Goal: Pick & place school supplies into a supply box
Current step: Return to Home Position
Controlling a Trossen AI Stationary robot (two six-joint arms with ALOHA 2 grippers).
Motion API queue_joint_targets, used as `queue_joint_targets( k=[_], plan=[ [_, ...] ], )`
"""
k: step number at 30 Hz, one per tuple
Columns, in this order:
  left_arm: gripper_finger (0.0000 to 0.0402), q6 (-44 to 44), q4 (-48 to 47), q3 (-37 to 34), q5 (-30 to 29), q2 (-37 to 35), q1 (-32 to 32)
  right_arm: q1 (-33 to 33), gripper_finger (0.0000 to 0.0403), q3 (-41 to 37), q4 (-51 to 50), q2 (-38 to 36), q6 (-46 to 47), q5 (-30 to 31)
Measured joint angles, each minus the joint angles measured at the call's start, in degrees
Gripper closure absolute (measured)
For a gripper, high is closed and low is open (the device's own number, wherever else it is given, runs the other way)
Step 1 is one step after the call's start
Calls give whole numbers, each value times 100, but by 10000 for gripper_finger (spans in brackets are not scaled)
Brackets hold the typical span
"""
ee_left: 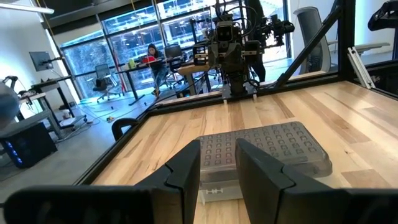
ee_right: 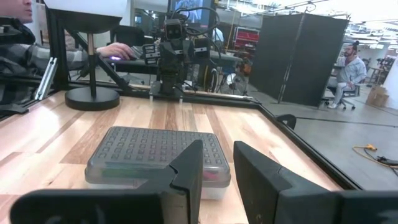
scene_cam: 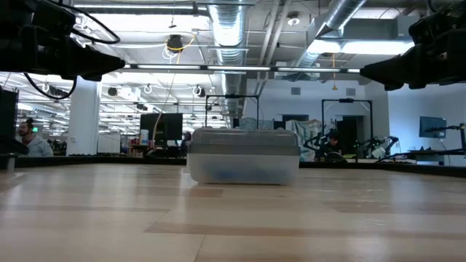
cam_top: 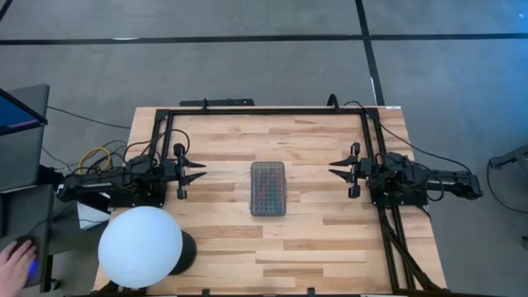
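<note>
The supply box (cam_top: 268, 188) lies shut in the middle of the wooden table, its flat bottom on the boards and its grey grid-textured lid (ee_left: 267, 146) on top. Coloured school supplies show faintly through the lid and the clear wall (ee_right: 208, 176). My left gripper (cam_top: 203, 170) hovers left of the box, pointing level at it, open with nothing between its fingers (ee_left: 186, 168). On the box's right, my right gripper (cam_top: 332, 171) mirrors it, also open and holding nothing (ee_right: 217, 158). Both stand well apart from the box (scene_cam: 242, 156).
A large white sphere (cam_top: 140, 246) on a black base stands at the table's near left corner. Black frame rails (cam_top: 264, 111) run along the far edge and down the right side. A person's hand (cam_top: 12, 260) rests off the table at the left.
</note>
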Motion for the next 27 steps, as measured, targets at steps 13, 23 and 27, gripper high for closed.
queue_joint_targets(
  k=[13, 23, 27],
  plan=[
    [305, -42, 1, -2, 0, -2, 0, 0, 317, 0, 0, 0, 1, 0],
    [305, -19, 1, 0, 0, 0, 0, 0, 317, 0, 0, 0, 0, 0],
    [305, -24, -1, -1, 0, 0, 0, 0, 317, 0, 0, 2, 1, -2]
  ],
)
